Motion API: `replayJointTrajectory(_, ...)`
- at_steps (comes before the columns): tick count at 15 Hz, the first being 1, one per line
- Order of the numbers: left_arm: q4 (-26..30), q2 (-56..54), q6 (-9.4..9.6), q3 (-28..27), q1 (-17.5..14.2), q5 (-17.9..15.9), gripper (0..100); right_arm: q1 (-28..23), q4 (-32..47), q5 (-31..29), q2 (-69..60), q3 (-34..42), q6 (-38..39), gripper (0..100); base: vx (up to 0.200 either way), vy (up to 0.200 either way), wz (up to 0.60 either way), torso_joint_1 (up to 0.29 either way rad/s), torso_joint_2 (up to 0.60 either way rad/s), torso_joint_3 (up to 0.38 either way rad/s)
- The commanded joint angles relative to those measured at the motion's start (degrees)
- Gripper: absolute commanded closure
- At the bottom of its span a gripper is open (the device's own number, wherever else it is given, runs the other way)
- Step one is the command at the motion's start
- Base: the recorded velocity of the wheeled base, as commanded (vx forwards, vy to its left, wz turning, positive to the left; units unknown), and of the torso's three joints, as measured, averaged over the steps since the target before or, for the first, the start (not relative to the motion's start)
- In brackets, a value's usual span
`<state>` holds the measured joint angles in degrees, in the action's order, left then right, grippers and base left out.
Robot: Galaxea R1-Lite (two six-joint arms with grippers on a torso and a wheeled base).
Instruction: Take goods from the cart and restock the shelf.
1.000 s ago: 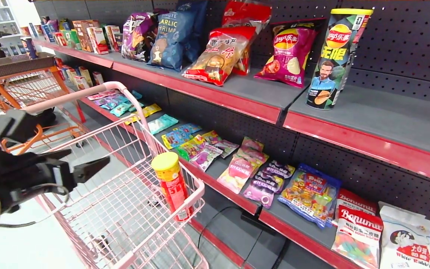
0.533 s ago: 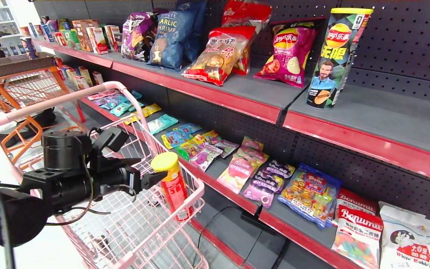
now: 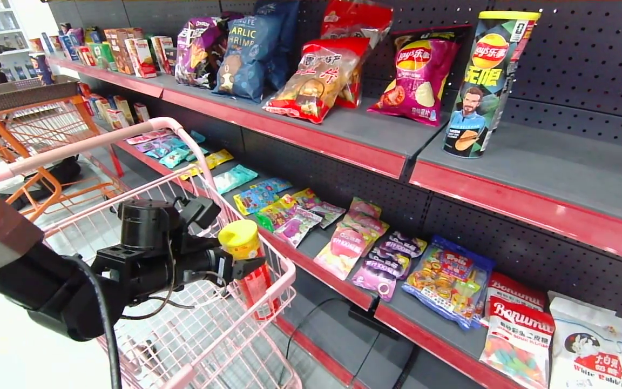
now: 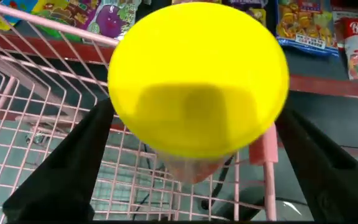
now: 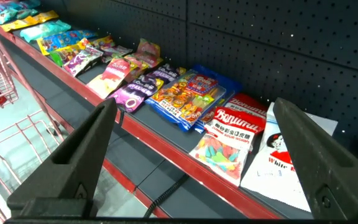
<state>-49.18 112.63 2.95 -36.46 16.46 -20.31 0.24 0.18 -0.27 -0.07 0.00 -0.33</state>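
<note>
A red can with a yellow lid [image 3: 241, 237] stands upright in the front corner of the pink wire cart [image 3: 285, 268]. My left gripper [image 3: 243, 253] is open, level with the can's top, one finger on each side. In the left wrist view the lid [image 4: 197, 74] sits between the two dark fingers [image 4: 67, 168], and the cart's wire [image 4: 36, 43] runs beneath. My right gripper [image 5: 194, 109] is open with nothing in it, facing the lower shelf's candy bags [image 5: 191, 93]. A tall chip can [image 3: 484, 81] stands on the upper shelf [image 3: 548, 156], with bare grey room to its right.
Chip bags [image 3: 316, 75] and boxes [image 3: 127, 51] line the upper shelf to the left. Flat candy packets [image 3: 446, 278] cover the lower shelf. An orange cart [image 3: 30, 124] stands behind the pink one. A black cable [image 3: 311, 319] lies on the bottom ledge.
My left arm has swung right across the cart. Its open fingers have gone from well left of the can to straddling its top. The can has not moved.
</note>
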Motion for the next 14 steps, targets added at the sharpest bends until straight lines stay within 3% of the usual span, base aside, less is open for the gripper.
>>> replayJointTrajectory(1,0.0,2.2,0.04,-1.4,0.1,0.2,0,0.0,0.0,0.0,0.1,0.0,0.0,0,0.0,0.0,0.0,0.0,0.0,0.0)
replayJointTrajectory(3,0.0,2.6,0.04,-1.8,0.1,0.2,0,0.0,0.0,0.0,0.1,0.0,0.0,0,0.0,0.0,0.0,0.0,0.0,0.0)
replayJointTrajectory(5,-5.0,5.7,0.04,-1.7,0.2,0.3,0,0.0,0.0,0.0,0.1,0.0,0.0,0,0.0,0.0,0.0,0.0,0.0,0.0)
replayJointTrajectory(6,-6.9,6.5,0.04,-1.4,0.4,0.3,100,0.0,0.0,0.0,0.1,0.0,0.0,0,0.0,0.0,0.0,0.0,0.0,0.0)
replayJointTrajectory(9,-7.2,6.2,0.04,-0.4,0.5,0.3,100,0.0,0.0,0.0,0.1,0.0,0.0,0,0.0,0.0,0.0,0.0,0.0,0.0)
replayJointTrajectory(12,-6.9,-1.3,-0.4,3.3,-0.5,1.1,100,0.0,0.0,0.0,0.1,0.0,0.1,0,0.0,0.0,0.0,0.0,0.0,0.0)
replayJointTrajectory(14,-2.5,-10.9,-0.84,2.9,-2.3,2.3,100,0.0,0.0,0.0,0.1,0.0,0.0,0,0.0,0.0,0.0,0.0,0.0,0.0)
